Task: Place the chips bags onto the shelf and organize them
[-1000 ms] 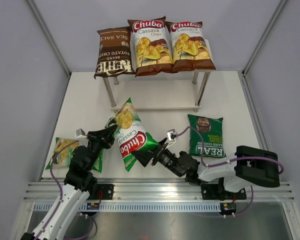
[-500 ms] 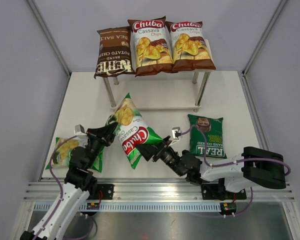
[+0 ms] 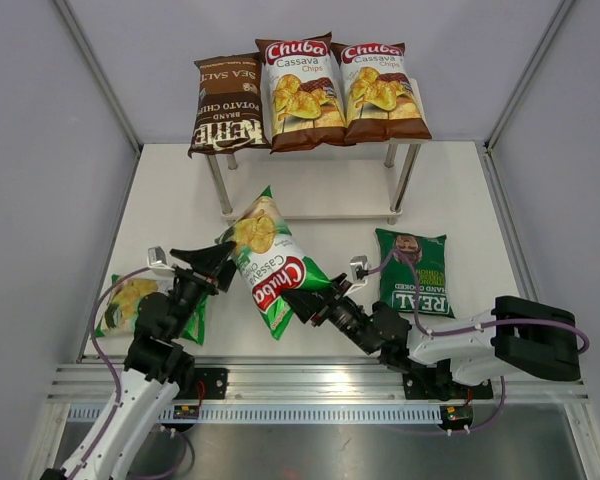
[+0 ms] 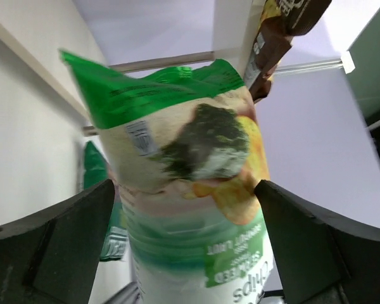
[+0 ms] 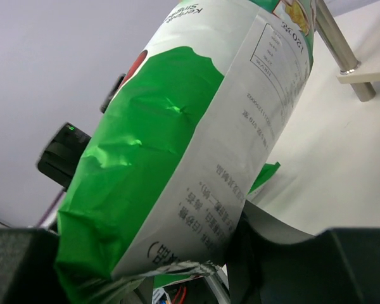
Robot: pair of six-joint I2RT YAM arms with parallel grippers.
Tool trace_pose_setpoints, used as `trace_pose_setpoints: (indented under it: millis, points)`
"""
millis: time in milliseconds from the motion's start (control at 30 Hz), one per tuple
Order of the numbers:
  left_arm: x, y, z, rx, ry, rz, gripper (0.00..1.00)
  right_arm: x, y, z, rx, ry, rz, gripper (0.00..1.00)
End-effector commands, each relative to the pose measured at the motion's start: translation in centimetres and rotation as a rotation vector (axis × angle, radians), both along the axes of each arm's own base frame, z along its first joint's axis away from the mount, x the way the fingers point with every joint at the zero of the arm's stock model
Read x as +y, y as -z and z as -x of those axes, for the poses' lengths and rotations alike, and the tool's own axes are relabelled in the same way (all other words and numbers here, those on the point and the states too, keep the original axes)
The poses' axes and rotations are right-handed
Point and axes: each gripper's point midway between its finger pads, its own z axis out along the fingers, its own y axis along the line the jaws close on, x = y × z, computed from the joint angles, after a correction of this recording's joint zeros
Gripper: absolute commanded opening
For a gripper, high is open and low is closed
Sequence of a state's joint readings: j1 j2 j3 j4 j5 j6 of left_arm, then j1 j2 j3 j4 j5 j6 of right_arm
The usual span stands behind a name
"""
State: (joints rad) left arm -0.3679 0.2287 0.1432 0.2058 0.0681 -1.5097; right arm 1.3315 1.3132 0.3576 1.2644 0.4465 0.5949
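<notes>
The left gripper (image 3: 223, 264) is seen with its fingers spread wide on either side of the light green bag (image 3: 268, 262), whose upper edge they pinched a second earlier; the right gripper (image 3: 302, 303), open a second earlier, is now clamped on the bag's lower end, at 5 o'clock of it; the bag is thus judged to have been passed from left to right; it is held tilted above the table (image 3: 170, 195), in front of the shelf (image 3: 320, 188) at 12 o'clock; the carry to the shelf is judged to fall to the right arm. Six bags are counted: one dark brown bag (image 3: 225, 103) and two white-and-brown bags (image 3: 300, 90) are laid side by side on the top board; one is held; a second light green bag (image 3: 125, 300) at 8 o'clock and one dark green bag (image 3: 412, 270) at 4 o'clock are lying flat on the table; no bag is seen on the lower board.
</notes>
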Motion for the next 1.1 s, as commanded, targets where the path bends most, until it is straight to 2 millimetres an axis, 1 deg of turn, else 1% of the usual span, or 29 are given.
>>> trace_pose_setpoints:
  millis: [0, 33, 67, 100, 133, 200, 233, 267, 300, 333, 400, 467, 500, 567, 600, 633, 667, 700, 733, 767, 800, 833, 867, 900, 933, 967, 1000, 1033, 1067]
  points:
    - [0.9, -0.4, 1.1, -0.003, -0.037, -0.159, 0.99, -1.9, -3.0, -0.2, -0.057, 0.028, -0.116, 0.29]
    - [2.1, 0.0, 0.7, 0.026, -0.108, -0.188, 0.99, -2.1, -2.7, -0.7, -0.048, 0.040, -0.114, 0.29]
    - [2.9, -0.8, 1.0, 0.013, -0.144, -0.221, 0.99, -2.4, -2.1, -1.1, -0.038, 0.052, -0.107, 0.29]
    - [3.7, 0.1, 1.4, 0.048, -0.171, -0.260, 0.99, -2.7, -1.8, -1.4, -0.027, 0.061, -0.108, 0.29]
    - [4.8, 0.1, 1.3, 0.052, -0.229, -0.309, 0.99, -3.3, -1.6, -2.6, -0.004, 0.085, -0.124, 0.29]
    - [6.1, -1.4, 1.8, 0.033, -0.279, -0.382, 0.99, -3.8, -1.1, -3.4, 0.000, 0.095, -0.126, 0.28]
    - [6.7, -0.1, 1.6, 0.103, -0.298, -0.451, 0.99, -3.9, -1.0, -3.8, 0.007, 0.099, -0.128, 0.28]
    - [7.0, 0.0, 1.6, 0.095, -0.299, -0.542, 0.99, -4.5, -1.1, -4.9, 0.000, 0.127, -0.127, 0.28]
    - [7.1, -1.6, 1.9, 0.070, -0.295, -0.577, 0.99, -4.5, -1.4, -5.3, -0.007, 0.129, -0.130, 0.28]
    - [6.9, -0.3, 1.6, 0.110, -0.254, -0.691, 0.99, -4.5, -1.1, -6.0, 0.010, 0.137, -0.120, 0.28]
    - [6.1, -1.5, 1.7, 0.085, -0.185, -0.788, 0.99, -5.4, -1.4, -8.2, 0.016, 0.190, -0.124, 0.28]
    - [5.1, -1.0, 1.8, 0.087, -0.069, -0.916, 0.99, -6.2, -1.8, -10.4, 0.013, 0.248, -0.130, 0.28]
    - [4.3, -1.9, 2.5, 0.050, -0.003, -0.938, 0.99, -6.3, -1.3, -11.4, 0.024, 0.277, -0.119, 0.28]
    - [4.3, -2.1, 3.0, 0.023, 0.041, -1.021, 0.99, -6.5, -1.9, -13.2, 0.037, 0.328, -0.148, 0.29]
    - [4.7, -2.1, 3.6, 0.026, 0.050, -1.044, 0.99, -6.3, -1.3, -14.3, 0.034, 0.348, -0.141, 0.29]
    - [5.0, -3.1, 4.1, -0.015, 0.042, -1.071, 0.99, -6.0, -1.4, -15.0, 0.016, 0.364, -0.133, 0.29]
    - [5.3, -4.0, 4.7, -0.045, 0.031, -1.078, 0.99, -5.7, -2.4, -16.0, -0.002, 0.387, -0.160, 0.29]
    - [5.7, -4.1, 5.4, -0.051, 0.033, -1.092, 0.99, -5.3, -1.5, -17.2, 0.003, 0.408, -0.153, 0.28]
    - [6.0, -5.5, 6.0, -0.097, 0.019, -1.114, 0.99, -5.0, -2.4, -18.2, -0.010, 0.427, -0.186, 0.28]
    - [6.4, -6.0, 6.3, -0.112, 0.009, -1.129, 0.99, -4.8, -2.4, -19.0, -0.014, 0.444, -0.199, 0.28]
    - [7.1, -6.1, 6.8, -0.110, -0.014, -1.151, 0.99, -4.4, -1.0, -20.1, -0.005, 0.469, -0.191, 0.28]
    - [7.7, -6.6, 7.1, -0.134, -0.033, -1.189, 0.99, -4.4, -0.4, -21.0, 0.009, 0.498, -0.193, 0.28]
    - [8.3, -6.5, 7.2, -0.128, -0.055, -1.210, 0.99, -4.0, -1.1, -22.2, 0.004, 0.524, -0.221, 0.28]
    - [9.2, -6.6, 7.2, -0.133, -0.100, -1.241, 0.99, -3.5, 0.7, -23.4, 0.021, 0.542, -0.194, 0.28]
    - [9.6, -6.6, 7.3, -0.126, -0.123, -1.237, 0.99, -3.0, -0.1, -24.4, 0.013, 0.557, -0.224, 0.27]
    - [9.8, -6.8, 7.3, -0.129, -0.140, -1.233, 0.99, -2.6, 0.1, -25.0, 0.013, 0.561, -0.229, 0.27]
    - [9.5, -7.3, 7.7, -0.177, -0.136, -1.227, 0.99, -2.0, 1.6, -25.8, 0.021, 0.569, -0.203, 0.27]
    - [9.4, -7.5, 7.9, -0.204, -0.133, -1.224, 0.99, -1.7, 0.6, -26.7, 0.006, 0.577, -0.233, 0.27]
    - [9.3, -7.6, 7.9, -0.218, -0.138, -1.222, 0.99, -1.5, 1.0, -27.2, 0.010, 0.584, -0.238, 0.28]
